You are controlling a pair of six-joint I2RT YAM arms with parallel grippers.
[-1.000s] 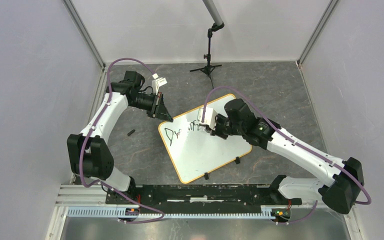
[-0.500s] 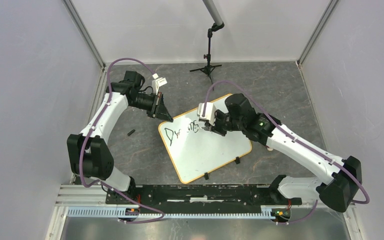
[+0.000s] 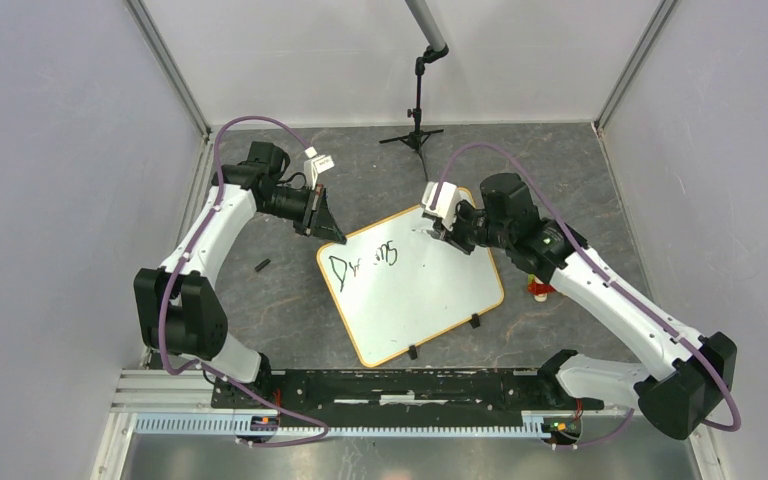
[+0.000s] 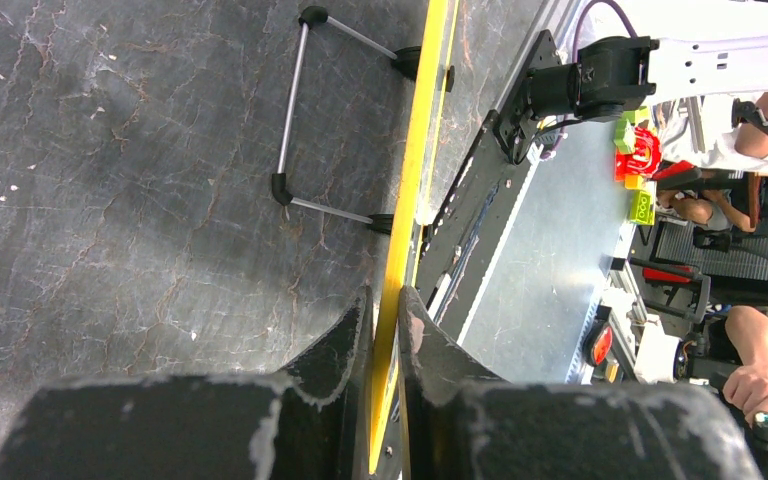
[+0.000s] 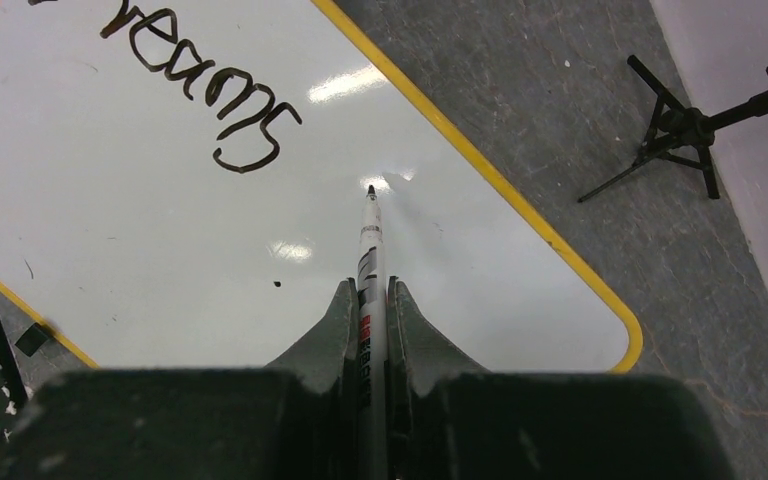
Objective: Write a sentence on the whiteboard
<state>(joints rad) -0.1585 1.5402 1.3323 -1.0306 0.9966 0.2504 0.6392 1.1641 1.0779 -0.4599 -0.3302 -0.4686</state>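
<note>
White board surface is mostly bare: the whiteboard (image 3: pixel 415 295) lies mid-table between the two arms, turned at an angle, yellow-orange rim all round, two black clips (image 3: pixel 475 321) on its near edge. Of the sentence (image 5: pixel 210 90) only one word shows, black script reading roughly "Dreams", on the board's upper left part; judged well short of done. Right gripper (image 5: pixel 370 290) is clamped on a marker (image 5: pixel 370 235), barrel running straight out between the jaws, black tip pointing down at blank board just right of the word's last letter. That spot looks chosen to start the next word with a gap. Tip contact: cannot tell, it sits at or just above the glossy surface. Left gripper (image 4: pixel 385 300) is pinched together on the whiteboard's rim at the far-left corner, one finger on each face of the edge, likely to stop the board sliding or turning under the pen strokes. A small dark piece (image 3: pixel 261 265), maybe the pen cap, lies on the grey tabletop left of the board, out of the writing path. Red-orange toy (image 3: pixel 538 290) sits just off the board's right side, partly under the right arm. Black tripod (image 3: pixel 416 135) stands at the back, well apart.
</note>
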